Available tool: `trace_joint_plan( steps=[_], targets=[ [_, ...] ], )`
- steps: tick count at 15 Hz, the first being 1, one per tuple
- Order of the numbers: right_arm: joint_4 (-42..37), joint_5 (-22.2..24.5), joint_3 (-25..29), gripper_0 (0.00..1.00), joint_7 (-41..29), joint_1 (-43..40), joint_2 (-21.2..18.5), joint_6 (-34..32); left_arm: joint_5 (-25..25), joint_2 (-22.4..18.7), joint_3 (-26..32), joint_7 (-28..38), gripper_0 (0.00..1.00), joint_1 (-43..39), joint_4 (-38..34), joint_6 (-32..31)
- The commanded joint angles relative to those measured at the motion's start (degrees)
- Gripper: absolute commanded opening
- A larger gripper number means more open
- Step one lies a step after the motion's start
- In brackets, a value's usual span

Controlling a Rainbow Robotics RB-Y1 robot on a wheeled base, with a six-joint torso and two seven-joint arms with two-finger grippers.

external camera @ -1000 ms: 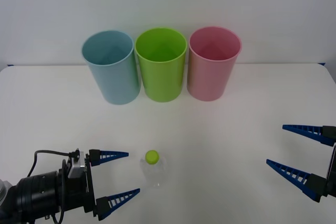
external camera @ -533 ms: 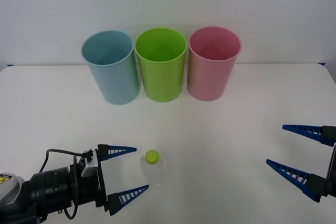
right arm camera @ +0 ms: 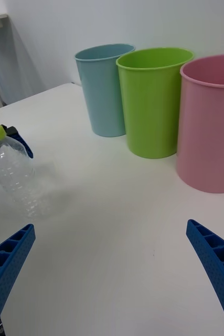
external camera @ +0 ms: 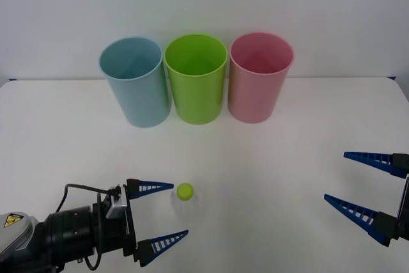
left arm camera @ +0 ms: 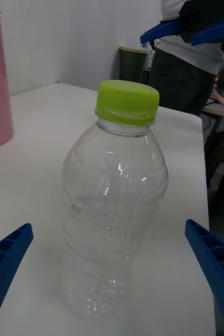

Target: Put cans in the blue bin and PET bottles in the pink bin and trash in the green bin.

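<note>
A smooth matte white table [external camera: 268, 171] carries everything. At its far side, against a pale wall, three tall plastic cup-shaped bins stand upright in a row, each with a round rim and walls tapering slightly to the base: the light-blue bin [external camera: 135, 81] on the left, the lime-green bin [external camera: 196, 78] in the middle, the pink bin [external camera: 259, 76] on the right. Neighbouring bins stand just beside each other, and their insides look smooth.

The left tool [external camera: 160, 214] lies low over the near left of the table on a black cylindrical wrist with a cable. Its two blue ribbed fingers are spread wide, pointing toward the bottle, with the tips reaching just beside it but not touching. The right tool [external camera: 335, 177] hangs at the near right edge, well apart from the bottle, its blue ribbed fingers likewise spread with nothing between them.

The small clear colourless plastic bottle [left arm camera: 114, 210] stands upright on the near table, in front of the green bin and well apart from it. Its thin walls are rippled and glinting, topped by a ridged lime-green screw cap [left arm camera: 127, 101].
</note>
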State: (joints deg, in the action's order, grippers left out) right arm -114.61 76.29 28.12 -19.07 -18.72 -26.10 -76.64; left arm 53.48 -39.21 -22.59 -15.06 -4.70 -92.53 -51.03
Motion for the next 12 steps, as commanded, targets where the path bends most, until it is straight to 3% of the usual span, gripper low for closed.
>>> trace_joint_plan(
  steps=[1, 7, 12],
  targets=[
    [0.0, 0.0, 0.0, 1.0, 0.0, 0.0, 0.0, 0.0, 2.69, 2.65, 0.0, -0.14, 1.0, 0.66, 0.95, 0.93],
    [0.0, 0.0, 0.0, 1.0, 0.0, 0.0, 0.0, 0.0, 5.32, 6.34, -1.23, -0.14, 1.0, 4.53, 5.52, 1.55],
    [0.0, 0.0, 0.0, 1.0, 0.0, 0.0, 0.0, 0.0, 5.24, 6.34, -1.93, 0.56, 0.98, 5.32, 5.87, 1.55]
  ],
)
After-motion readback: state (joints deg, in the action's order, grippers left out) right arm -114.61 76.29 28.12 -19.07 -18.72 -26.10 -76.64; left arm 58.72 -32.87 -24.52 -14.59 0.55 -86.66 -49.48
